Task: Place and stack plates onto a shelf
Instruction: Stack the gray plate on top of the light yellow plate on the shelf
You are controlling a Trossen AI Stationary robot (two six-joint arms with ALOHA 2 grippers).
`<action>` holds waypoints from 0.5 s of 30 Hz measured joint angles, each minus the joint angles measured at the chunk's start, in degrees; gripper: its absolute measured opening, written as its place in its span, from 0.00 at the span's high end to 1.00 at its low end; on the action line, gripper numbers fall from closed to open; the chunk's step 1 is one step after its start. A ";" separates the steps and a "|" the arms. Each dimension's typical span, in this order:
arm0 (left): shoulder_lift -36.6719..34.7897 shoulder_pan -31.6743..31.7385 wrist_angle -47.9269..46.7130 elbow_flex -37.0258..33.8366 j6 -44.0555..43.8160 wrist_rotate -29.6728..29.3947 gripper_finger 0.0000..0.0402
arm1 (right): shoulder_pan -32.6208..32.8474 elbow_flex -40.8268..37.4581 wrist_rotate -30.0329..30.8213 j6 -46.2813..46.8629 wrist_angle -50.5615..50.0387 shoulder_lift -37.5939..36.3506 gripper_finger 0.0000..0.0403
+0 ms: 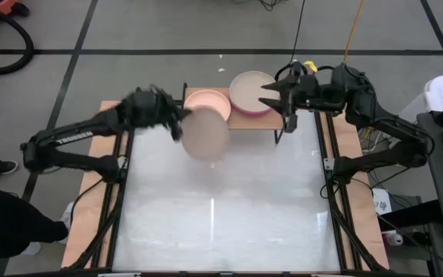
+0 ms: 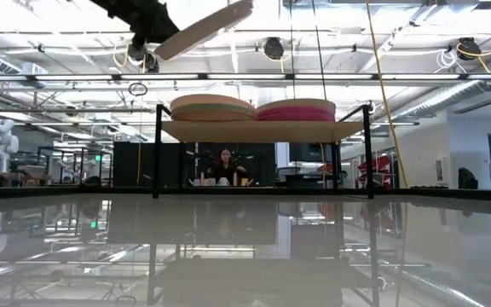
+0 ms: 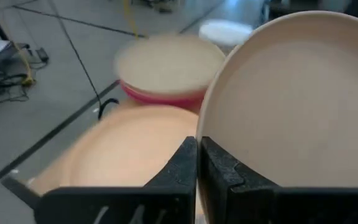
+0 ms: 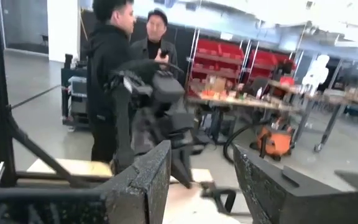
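Clamped in the left gripper (image 3: 197,177), a beige plate (image 3: 297,99) hangs tilted above the shelf (image 2: 262,130), where two stacks already sit; right gripper (image 1: 271,98) waits open over the shelf's right end.

A robotics lab: red parts bins (image 4: 219,59), cluttered workbenches (image 4: 253,102) (two people (image 4: 107,74) standing by), exposed ceiling pipes (image 2: 331,81).

Two plate stacks (image 1: 208,101) fill the shelf (image 2: 262,130); table (image 1: 221,208) bare.
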 joint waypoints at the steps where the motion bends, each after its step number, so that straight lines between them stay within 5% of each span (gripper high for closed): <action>1: -0.38 3.33 0.89 0.00 -0.64 3.40 0.98 | 0.00 0.02 0.00 -0.28 0.55 -0.34 0.61; 5: 2.61 12.87 -1.44 3.01 -1.02 12.46 0.98 | 0.01 0.04 -0.02 -0.53 2.74 -0.83 0.61; 15: 21.69 19.71 -17.43 20.01 2.51 12.60 0.98 | 0.00 -0.03 -0.02 -1.31 0.74 0.13 0.61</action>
